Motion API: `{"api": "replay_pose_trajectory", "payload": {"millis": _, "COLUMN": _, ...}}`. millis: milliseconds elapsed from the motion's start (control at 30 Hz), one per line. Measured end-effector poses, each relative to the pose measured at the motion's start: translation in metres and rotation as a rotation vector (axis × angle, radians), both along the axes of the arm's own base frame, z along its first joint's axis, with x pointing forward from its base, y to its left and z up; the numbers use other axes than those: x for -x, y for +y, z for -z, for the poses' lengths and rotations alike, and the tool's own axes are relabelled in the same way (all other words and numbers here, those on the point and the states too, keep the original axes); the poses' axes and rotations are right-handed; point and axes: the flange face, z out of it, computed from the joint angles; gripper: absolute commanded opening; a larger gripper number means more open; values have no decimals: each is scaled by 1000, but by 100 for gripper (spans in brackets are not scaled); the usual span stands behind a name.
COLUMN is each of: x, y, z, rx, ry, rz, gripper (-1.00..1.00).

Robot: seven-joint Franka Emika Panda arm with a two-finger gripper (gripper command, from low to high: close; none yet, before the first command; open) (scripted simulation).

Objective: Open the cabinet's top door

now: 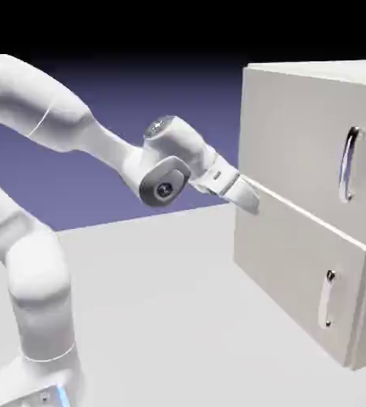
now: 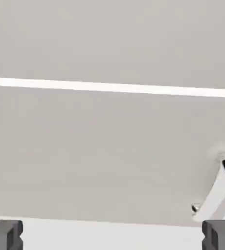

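So the cabinet sat on the surface at the right of the exterior view, a big off-white box with 2 flat panels on its front. The top door was the taller upper panel, and it looked fully closed, flush with the lower panel along the seam between them.

The pincer was released, jaws spread wide and gripping nothing. You could see both grey fingertips far apart at the bottom of the hand view with only bare panel between them. It hung right up near the cabinet's front, about level with that seam, well off to the side of the long handle. I couldn't tell whether the tips actually touched the front.

My take on handling: the door is a rigid slab, probably hinged, so it won't flex, but it'll swing on an arc, and a straight pull would likely fight the hinge. The flat face gives nothing to pinch. The only real place to take hold is that curved silver bar, near its middle where it stands proud of the panel. Polished metal looks slippery, so I'd close squarely around it. Don't confuse it with the small handle lower down, which I think is the one peeking into the hand view's bottom right.
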Motion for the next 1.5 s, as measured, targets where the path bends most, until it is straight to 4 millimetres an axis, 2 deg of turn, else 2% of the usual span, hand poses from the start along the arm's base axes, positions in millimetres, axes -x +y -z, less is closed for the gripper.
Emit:
{"api": "replay_pose_trajectory", "payload": {"millis": 400, "x": 3, "y": 16, "z": -76, "rx": 23, "ry": -178, "rz": -64, "gripper": 100}}
{"api": "replay_pose_trajectory", "payload": {"millis": 800, "x": 13, "y": 4, "z": -126, "rx": 27, "ry": -354, "rz": -80, "gripper": 100}}
{"api": "replay_pose_trajectory", "payload": {"millis": 1167, "x": 13, "y": -30, "z": -143, "rx": 11, "ry": -502, "rz": -63, "gripper": 100}}
{"api": "replay_pose_trajectory", "payload": {"millis": 1500, "x": -3, "y": -73, "z": -132, "rx": -14, "ry": -616, "rz": -34, "gripper": 100}}
